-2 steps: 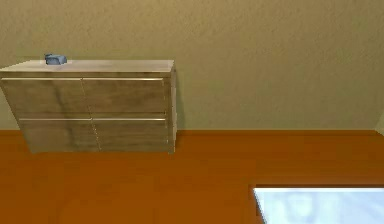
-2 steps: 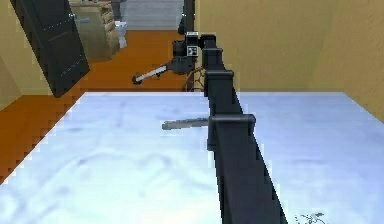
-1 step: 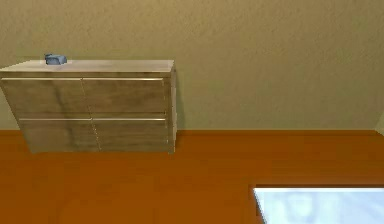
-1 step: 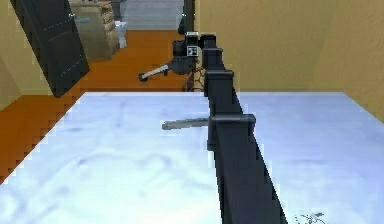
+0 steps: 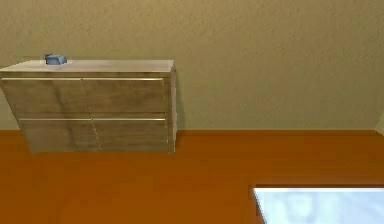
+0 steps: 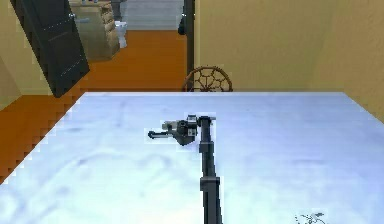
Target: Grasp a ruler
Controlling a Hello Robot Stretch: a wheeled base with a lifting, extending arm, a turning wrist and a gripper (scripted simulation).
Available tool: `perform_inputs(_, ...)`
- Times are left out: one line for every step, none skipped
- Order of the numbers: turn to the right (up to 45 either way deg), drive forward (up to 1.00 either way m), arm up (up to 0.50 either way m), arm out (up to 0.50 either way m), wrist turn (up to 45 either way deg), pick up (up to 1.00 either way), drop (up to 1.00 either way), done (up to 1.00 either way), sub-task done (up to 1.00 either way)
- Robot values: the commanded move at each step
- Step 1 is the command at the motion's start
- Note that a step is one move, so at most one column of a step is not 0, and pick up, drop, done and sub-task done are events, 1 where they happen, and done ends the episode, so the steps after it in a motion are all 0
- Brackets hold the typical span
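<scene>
Just fingers (image 6: 157, 134) above pale tabletop (image 6: 80, 150).

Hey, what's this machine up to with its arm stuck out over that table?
A robot is after a ruler. Its dark arm reaches out across a pale table, and the jaws at its end hold nothing, with bare tabletop behind them. A round-backed chair stands at the table's far side.

The arm (image 6: 207, 165) reaches straight out, its end effector (image 6: 160, 133) turned toward the arm side view's left, holding nothing.
</scene>
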Motion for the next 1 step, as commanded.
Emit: perform_inputs(0.0,0.0,0.0,0.0,0.0,1.0,0.0,0.0,0.0)
